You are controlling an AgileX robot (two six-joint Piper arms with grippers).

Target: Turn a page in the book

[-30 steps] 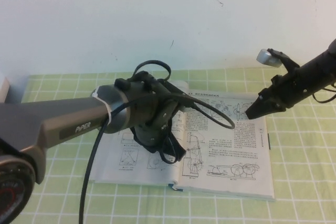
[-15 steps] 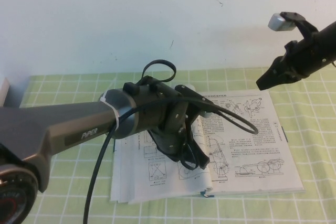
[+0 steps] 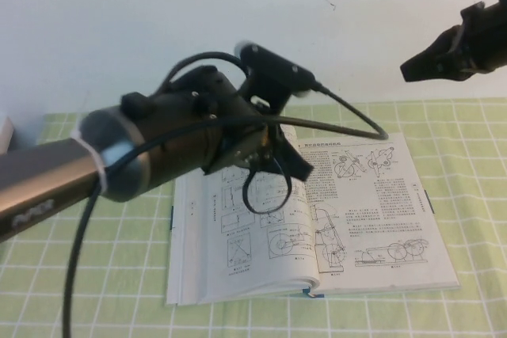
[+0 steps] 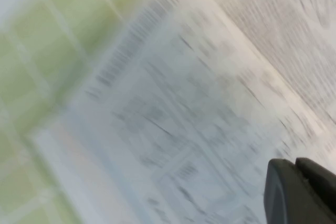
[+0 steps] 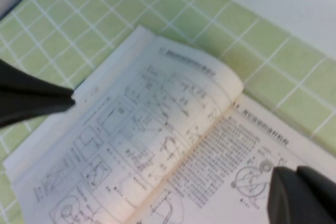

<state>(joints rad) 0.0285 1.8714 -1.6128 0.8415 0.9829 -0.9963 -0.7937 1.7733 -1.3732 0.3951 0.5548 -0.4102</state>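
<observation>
The book (image 3: 364, 219) lies open and flat on the green checked cloth, white pages with text and line diagrams facing up. It also shows in the left wrist view (image 4: 184, 103) and in the right wrist view (image 5: 173, 129). My left gripper (image 3: 301, 165) hovers over the book's middle, near the spine, with its fingers shut and empty; its tips show in the left wrist view (image 4: 295, 165). My right gripper (image 3: 410, 69) is raised high above the book's far right corner, shut and empty, and it shows in the right wrist view (image 5: 296, 174).
The green checked cloth (image 3: 475, 156) covers the table up to the white wall behind. A pale object (image 3: 4, 134) sits at the far left edge. My left arm (image 3: 158, 152) hides part of the left page.
The book slid to the right, then stayed still. My right gripper rose up and to the right, off the right page. My left arm lifted and swung rightward over the spine.
</observation>
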